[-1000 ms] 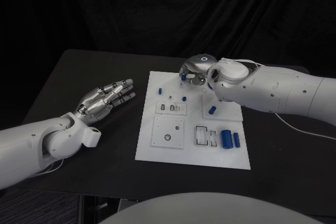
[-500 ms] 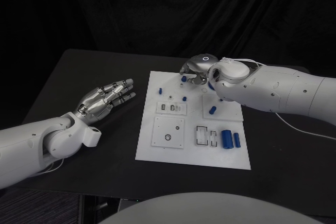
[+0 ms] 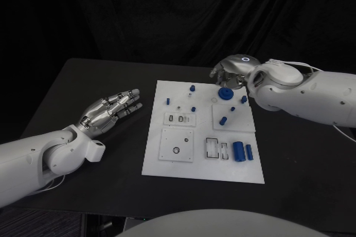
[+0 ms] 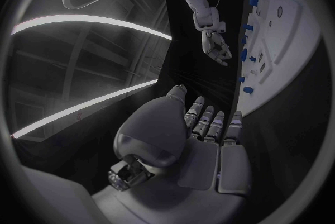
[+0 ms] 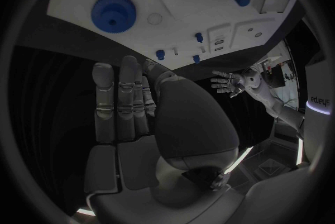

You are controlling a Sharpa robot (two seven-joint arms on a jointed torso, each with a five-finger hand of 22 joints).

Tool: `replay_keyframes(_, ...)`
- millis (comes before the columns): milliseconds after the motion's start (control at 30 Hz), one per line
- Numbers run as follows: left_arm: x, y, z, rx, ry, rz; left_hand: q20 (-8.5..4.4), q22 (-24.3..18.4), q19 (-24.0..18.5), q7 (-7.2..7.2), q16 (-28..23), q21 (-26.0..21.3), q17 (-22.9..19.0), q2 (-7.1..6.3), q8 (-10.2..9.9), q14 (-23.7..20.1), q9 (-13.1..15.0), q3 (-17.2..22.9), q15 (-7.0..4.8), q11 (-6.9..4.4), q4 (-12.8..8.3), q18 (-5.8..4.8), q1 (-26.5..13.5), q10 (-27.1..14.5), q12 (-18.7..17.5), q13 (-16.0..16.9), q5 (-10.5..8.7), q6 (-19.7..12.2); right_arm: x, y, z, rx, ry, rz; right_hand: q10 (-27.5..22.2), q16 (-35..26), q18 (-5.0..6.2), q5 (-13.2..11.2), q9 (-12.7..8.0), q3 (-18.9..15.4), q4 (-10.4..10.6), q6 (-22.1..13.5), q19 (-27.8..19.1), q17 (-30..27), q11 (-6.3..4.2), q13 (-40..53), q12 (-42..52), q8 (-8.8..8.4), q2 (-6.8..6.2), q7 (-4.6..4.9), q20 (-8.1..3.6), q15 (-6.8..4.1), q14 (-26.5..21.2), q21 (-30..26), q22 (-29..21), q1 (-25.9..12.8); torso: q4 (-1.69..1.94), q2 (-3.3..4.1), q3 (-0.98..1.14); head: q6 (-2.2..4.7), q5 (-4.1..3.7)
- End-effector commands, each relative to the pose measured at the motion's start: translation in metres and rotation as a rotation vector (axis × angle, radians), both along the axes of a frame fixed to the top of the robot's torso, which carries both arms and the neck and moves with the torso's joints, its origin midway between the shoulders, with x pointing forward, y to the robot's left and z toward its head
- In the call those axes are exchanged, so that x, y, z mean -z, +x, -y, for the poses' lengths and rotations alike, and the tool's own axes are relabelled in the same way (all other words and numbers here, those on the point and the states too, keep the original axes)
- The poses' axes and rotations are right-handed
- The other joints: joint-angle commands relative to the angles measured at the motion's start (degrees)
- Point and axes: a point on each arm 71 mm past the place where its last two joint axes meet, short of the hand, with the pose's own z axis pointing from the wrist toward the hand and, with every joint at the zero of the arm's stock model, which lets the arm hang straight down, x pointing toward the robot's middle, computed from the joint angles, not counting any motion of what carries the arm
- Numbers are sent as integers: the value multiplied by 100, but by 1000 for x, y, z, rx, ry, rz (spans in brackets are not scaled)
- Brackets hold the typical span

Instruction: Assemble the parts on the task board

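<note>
While the white task board (image 3: 172, 162) lies flat mid-counter (image 3: 89, 88), both hands sit off it and hold nothing. The left hand (image 3: 110, 109) hovers over the dark counter just beside the board's left edge, palm sideways, fingers (image 3: 127, 99) straight and a bit apart, pointing twd the far side. The right hand (image 3: 231, 72) is at the board's far edge, fingers extended side by side in the right wrist view (image 5: 120, 104), nothing between them; its big white forearm (image 3: 312, 95) hangs over the counter to the board's right and comes close to the board's far right corner.

On the board, a blue gear (image 3: 223, 93) lies flat near the far edge, right by the right hand, w/ a small blue peg (image 3: 243, 99) beside it and another blue piece (image 3: 191, 87) further left along that edge. More small blue pegs (image 3: 168, 100) stand on the left part. Mid-board, a blue pin (image 3: 223, 121) stands tilted on a raised square plate. Nearer the robot, a thick blue cylinder (image 3: 238, 150) and a thinner one (image 3: 249, 152) lie side by side, touching or nearly so, next to a slotted recess (image 3: 213, 147). A square plate w/ a round hole (image 3: 176, 150) sits at the near left.

Black curtain (image 3: 148, 21) behind the counter.
</note>
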Motion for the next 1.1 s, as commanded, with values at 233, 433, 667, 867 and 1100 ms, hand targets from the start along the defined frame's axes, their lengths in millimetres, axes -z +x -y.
replay_keyframes(233, -12, -1, 0, -31, -113, 130, -22, -46, -136, 34, 15, -79, 3, -18, 29, 15, 7, 83, 33, 30, -55, 67, 63, 32, 35, 6, 44, 60, 2, -13, 58, 154, 115, -119, 2168, 2671, -250, -115, -131, -440, 586, 131, 838, 3799, -170, 5474, 5028, 1, 3, 86, 1, 22, 1093, 1081, 1165, -783, -6, -44, -19, 70, -106)
replay_keyframes(433, -11, -1, 1, -28, -118, 132, -45, -63, -192, 40, 14, -120, 1, -12, 33, 11, 9, 115, 36, 40, -84, 43, 53, 38, 44, 7, 48, 73, 4, -12, 69, 183, 113, -128, 3498, 3743, -447, -106, -122, -692, 822, 156, 1381, 5407, -189, 6822, 5873, 11, 81, 74, -25, -7, 1703, 2099, 2068, -1131, 26, -55, -19, 127, -128)
replay_keyframes(667, -10, -1, 1, -26, -120, 130, -44, -59, -184, 40, 12, -114, 0, -11, 33, 6, 8, 118, 37, 42, -88, 43, 54, 33, 39, 6, 48, 71, 12, -8, 70, 204, 93, -163, 3498, 3950, -527, -166, -144, -779, 829, 55, 1630, 5742, -219, 6822, 5873, -41, 97, 55, -60, -45, 1876, 2481, 2382, -1175, -59, -51, -16, 139, -89)
replay_keyframes(867, -8, -1, 1, -22, -121, 124, -37, -46, -153, 37, 13, -91, 0, -8, 31, 8, 7, 135, 40, 46, -102, 49, 58, 30, 37, 5, 48, 65, 21, -2, 66, 206, 86, -174, 3498, 3851, -504, -214, -165, -787, 789, -17, 1571, 5594, -224, 6822, 5873, -62, 102, 51, -65, -50, 1805, 2405, 2344, -1131, -54, -69, 7, 123, -101)
replay_keyframes(1100, -7, -1, 1, -17, -121, 118, -11, -29, -112, 44, 12, -63, -1, -7, 28, 3, 5, 169, 45, 45, -126, 69, 49, 24, 35, 4, 44, 52, 31, 1, 60, 200, 87, -176, 3183, 3667, -449, -211, -174, -780, 692, -10, 1418, 5358, -225, 6532, 5693, -38, 115, 55, -65, -51, 1687, 2186, 2229, -1013, -57, -72, 6, 116, -93)
